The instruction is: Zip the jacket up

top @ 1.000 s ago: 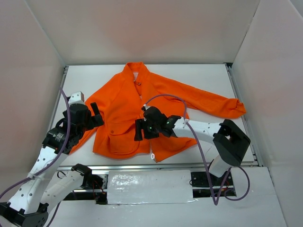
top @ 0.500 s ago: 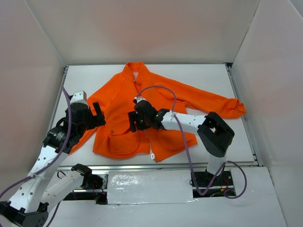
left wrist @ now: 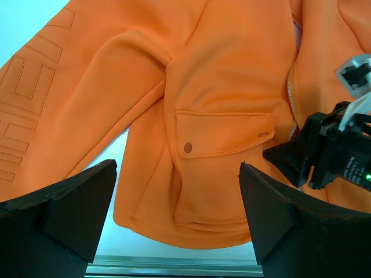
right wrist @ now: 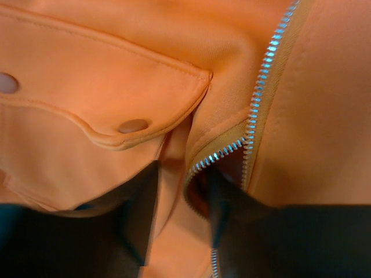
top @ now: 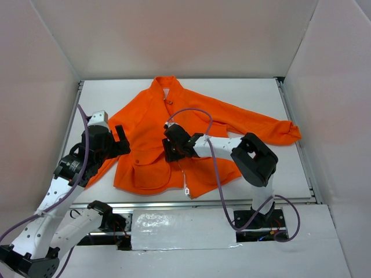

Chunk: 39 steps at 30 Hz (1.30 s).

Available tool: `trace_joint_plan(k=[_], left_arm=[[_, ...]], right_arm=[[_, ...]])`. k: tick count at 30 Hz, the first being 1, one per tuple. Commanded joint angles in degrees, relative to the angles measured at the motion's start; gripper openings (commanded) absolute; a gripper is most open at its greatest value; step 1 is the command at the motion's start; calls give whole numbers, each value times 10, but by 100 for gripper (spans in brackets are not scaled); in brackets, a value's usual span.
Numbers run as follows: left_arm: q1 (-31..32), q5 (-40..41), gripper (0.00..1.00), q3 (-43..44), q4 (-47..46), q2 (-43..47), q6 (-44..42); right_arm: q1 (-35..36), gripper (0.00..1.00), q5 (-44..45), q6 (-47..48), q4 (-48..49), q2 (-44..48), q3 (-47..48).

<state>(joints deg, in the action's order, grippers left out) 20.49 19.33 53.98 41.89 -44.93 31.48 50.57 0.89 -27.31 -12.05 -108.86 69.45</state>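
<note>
The orange jacket (top: 148, 119) lies flat on the white table with its collar at the far side and its front open. Its pale zipper (top: 181, 169) runs down the middle, with the pull (top: 186, 190) at the hem. My right gripper (top: 172, 152) presses down on the jacket's front. In the right wrist view (right wrist: 182, 202) its jaws are closing around a raised fold of the left zipper edge (right wrist: 217, 156), beside a flap pocket with a snap (right wrist: 133, 125). My left gripper (top: 120, 141) is open and empty, hovering above the left pocket (left wrist: 223, 133).
The jacket's right sleeve (top: 272, 128) stretches toward the right wall. A metal rail (top: 243, 202) runs along the table's near edge. White walls enclose the table on three sides. The right gripper also shows in the left wrist view (left wrist: 324, 153).
My right gripper has lowered to the zipper edge by the left pocket. The left gripper has shifted slightly.
</note>
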Motion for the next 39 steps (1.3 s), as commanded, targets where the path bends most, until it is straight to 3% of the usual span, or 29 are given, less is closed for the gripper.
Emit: trace_joint_plan(k=[1, 2, 3, 5, 7, 10, 14, 18, 21, 22, 24, 26, 29, 31, 34, 39], left_arm=[[-3, -4, 99, -4, -25, 1, -13], [-2, -6, 99, -3, -25, 0, -13], [-2, -7, 99, -3, -25, 1, -13], [-2, -10, 99, -2, -25, -1, -13], [-2, -38, 99, -2, -30, 1, -19], [-2, -123, 99, -10, -48, 11, -21], [-2, -337, 97, -68, -112, 23, 26], [3, -484, 95, -197, -295, 38, 95], [25, -534, 94, -265, -397, 38, 150], [34, -533, 94, -277, -451, 39, 159], [57, -493, 93, -284, -462, 34, 160], [64, -456, 94, -266, -417, 29, 138], [64, -380, 94, -240, -326, 30, 125], [64, -333, 94, -231, -275, 41, 125], [65, -283, 94, -222, -234, 65, 133], [65, -267, 94, -215, -194, 106, 142]], right_arm=[[0, 40, -20, -5, 19, -6, 7], [0, 33, -20, -6, 18, -3, 7], [-1, 20, -20, -8, 17, 0, 6], [0, 13, -27, -14, 21, 12, 3], [-3, 0, -40, -22, 19, 31, 13], [-16, 0, -73, -42, 19, 65, 27], [-49, 0, -141, -114, 66, 139, 9], [-71, 0, -197, -162, 119, 165, -21], [-74, 0, -241, -195, 150, 158, -42], [-78, 0, -254, -205, 180, 153, -51], [-79, 0, -270, -223, 215, 150, -74], [-79, 4, -250, -209, 201, 142, -73], [-79, 31, -250, -195, 192, 132, -103], [-81, 58, -248, -191, 204, 145, -127], [-79, 65, -246, -182, 223, 169, -180], [-86, 66, -232, -143, 224, 199, -248]])
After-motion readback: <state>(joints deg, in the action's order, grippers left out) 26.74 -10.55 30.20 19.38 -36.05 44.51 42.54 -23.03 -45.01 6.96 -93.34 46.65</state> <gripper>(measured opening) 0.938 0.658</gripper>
